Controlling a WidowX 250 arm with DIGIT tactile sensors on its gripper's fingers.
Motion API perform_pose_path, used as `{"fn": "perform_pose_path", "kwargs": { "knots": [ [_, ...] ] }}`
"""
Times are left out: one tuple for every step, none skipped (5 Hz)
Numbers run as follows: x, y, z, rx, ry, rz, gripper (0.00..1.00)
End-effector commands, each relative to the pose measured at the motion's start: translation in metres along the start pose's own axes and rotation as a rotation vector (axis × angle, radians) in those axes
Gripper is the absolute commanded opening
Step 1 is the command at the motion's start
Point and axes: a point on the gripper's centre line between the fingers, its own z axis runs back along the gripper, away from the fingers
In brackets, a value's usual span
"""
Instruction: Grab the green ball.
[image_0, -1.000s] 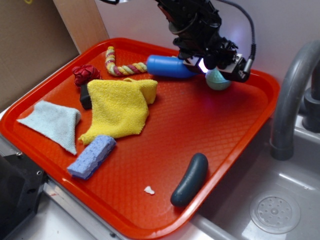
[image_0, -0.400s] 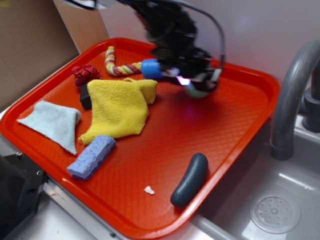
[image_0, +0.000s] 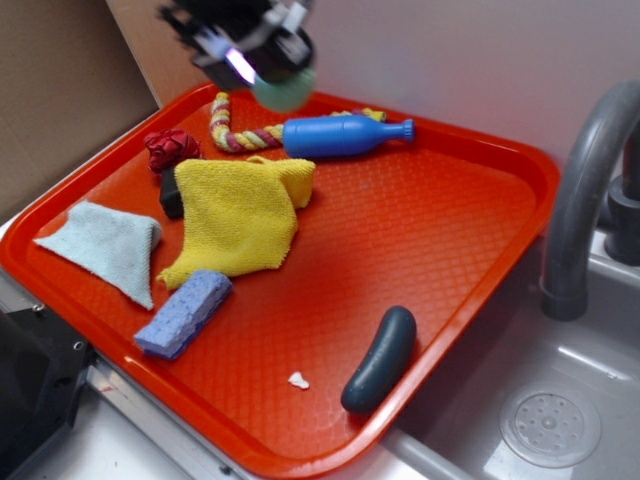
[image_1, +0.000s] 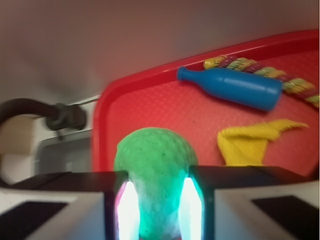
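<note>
- No text, label, brand, number or sign can be read in either the exterior view or the wrist view.
</note>
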Motion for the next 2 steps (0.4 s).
{"fn": "perform_pose_path", "kwargs": {
  "knots": [
    [0.0124,-0.0254,0.0609,0.06,0.099,0.059,0.0],
    [0.0097,-0.0212,0.0526,0.117,0.1,0.083,0.0]
  ]
}}
